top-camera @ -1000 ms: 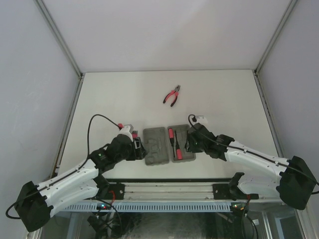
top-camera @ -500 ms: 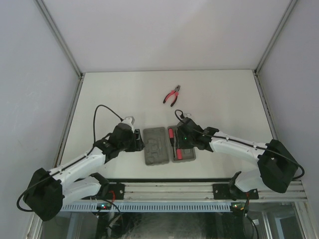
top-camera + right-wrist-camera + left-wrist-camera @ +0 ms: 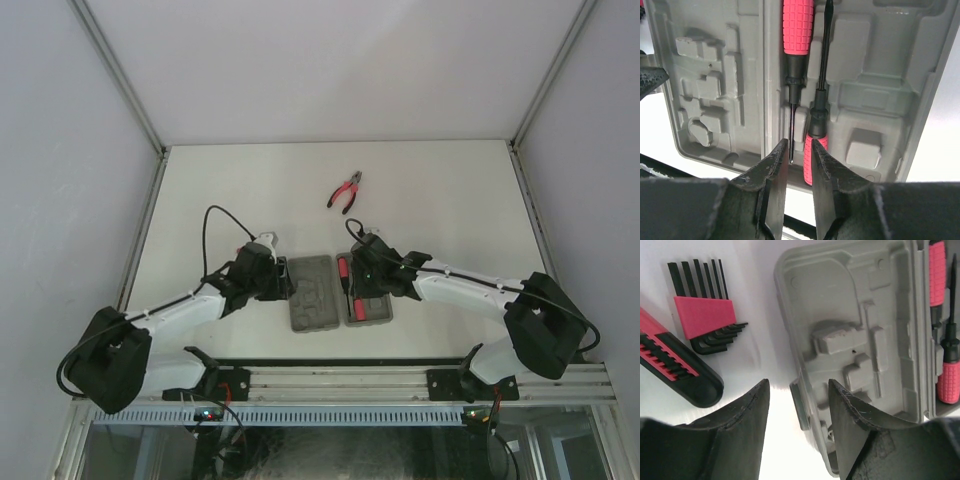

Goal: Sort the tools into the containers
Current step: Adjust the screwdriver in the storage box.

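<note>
Left gripper (image 3: 797,390), jaws spread and grasping nothing, is hovering over the left edge of the open grey tool case (image 3: 312,300). The right gripper (image 3: 799,147), fingers narrowly parted and empty, is hanging above two red-handled screwdrivers (image 3: 798,27) lying in the case's right half. Sorting is looking only partly done: the left half is sitting bare, a comb-like hex key set (image 3: 705,315) and a red-and-black tool (image 3: 675,367) are lying just beside it, and the red-handled pliers (image 3: 346,192) are waiting well apart.
</note>
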